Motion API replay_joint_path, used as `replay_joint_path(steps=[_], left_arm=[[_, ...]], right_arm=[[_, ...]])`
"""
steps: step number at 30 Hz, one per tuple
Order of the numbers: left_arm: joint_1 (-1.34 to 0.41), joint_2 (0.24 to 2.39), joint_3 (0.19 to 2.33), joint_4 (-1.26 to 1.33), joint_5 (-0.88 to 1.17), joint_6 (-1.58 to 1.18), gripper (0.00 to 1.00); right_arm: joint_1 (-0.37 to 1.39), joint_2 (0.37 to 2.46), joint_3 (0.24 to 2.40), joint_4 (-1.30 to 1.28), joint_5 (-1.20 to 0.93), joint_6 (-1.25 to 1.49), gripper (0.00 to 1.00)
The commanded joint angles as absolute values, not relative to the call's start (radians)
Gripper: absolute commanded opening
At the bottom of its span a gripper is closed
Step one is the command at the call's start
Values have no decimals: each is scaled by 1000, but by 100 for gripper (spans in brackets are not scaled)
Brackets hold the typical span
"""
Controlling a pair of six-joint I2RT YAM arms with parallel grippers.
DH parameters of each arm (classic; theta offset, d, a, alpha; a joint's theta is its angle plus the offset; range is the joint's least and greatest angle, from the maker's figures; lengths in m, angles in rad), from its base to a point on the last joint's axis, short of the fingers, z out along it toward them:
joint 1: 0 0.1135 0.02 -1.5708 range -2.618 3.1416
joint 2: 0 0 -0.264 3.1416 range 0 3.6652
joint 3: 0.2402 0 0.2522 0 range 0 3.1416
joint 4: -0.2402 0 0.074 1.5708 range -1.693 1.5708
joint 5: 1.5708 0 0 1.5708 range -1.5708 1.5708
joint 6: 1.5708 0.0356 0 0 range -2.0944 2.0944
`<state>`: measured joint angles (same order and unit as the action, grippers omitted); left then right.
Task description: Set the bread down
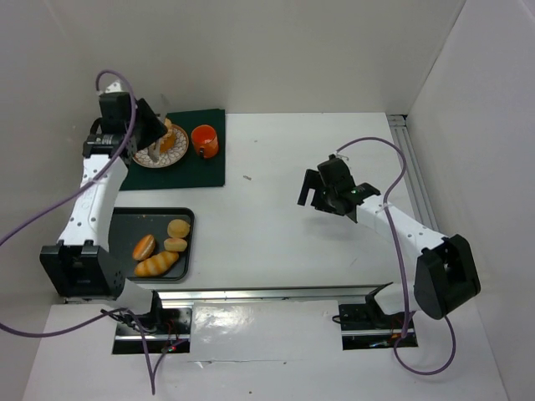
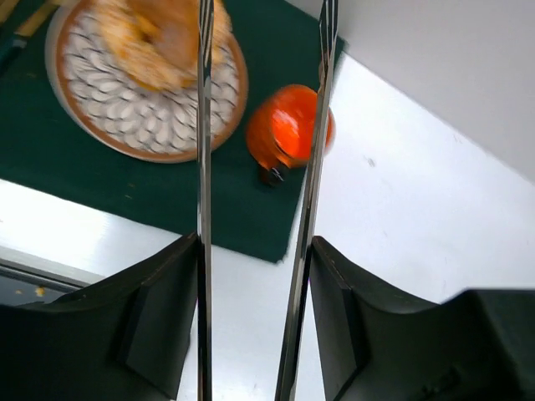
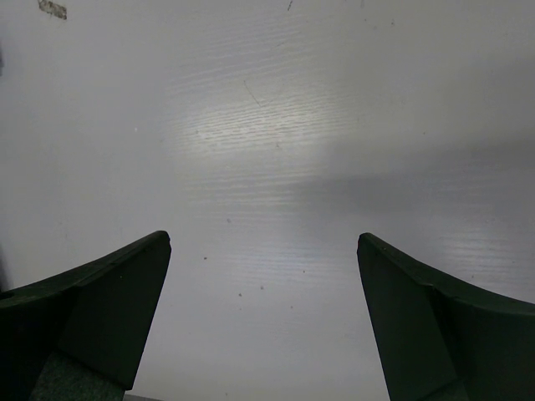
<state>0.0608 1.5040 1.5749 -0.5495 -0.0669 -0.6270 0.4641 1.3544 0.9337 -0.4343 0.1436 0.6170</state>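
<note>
Resting on the patterned plate [image 2: 125,125] at the far left of the table [image 1: 276,242], the bread [image 2: 150,38] sits on top of the dark green mat [image 2: 167,192]. The orange cup [image 2: 284,125] stands on the same mat, just right of the plate. The left gripper [image 2: 266,8] hangs over the plate's right side with its jaws open. Its left finger [image 2: 204,167] crosses the bread's right edge in the blurred wrist view, so contact there cannot be confirmed. The right gripper [image 3: 263,242] hovers over bare table, well apart on the right, jaws open and holding nothing. A dark tray [image 1: 125,225] at the near left holds small buns [image 1: 178,227] and a long loaf [image 1: 157,264].
</note>
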Motion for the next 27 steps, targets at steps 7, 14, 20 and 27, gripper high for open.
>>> replay_joint_path(steps=[7,14,20,27], left_arm=[[-219,1423,1256,-172,31,-489,64],[-331,1577,1184,-20,38,-482,64],[-449,1733,1209,-75,-63,-578,67],[-541,1779,1255,-164,-135,-640,98]], right_arm=[[486,1296,943,-451,178,630,100],[486,1296,943,-460,178,621,100],[486,1255,925,-485,201,630,100],[486,1275,937,-485,190,629,100]])
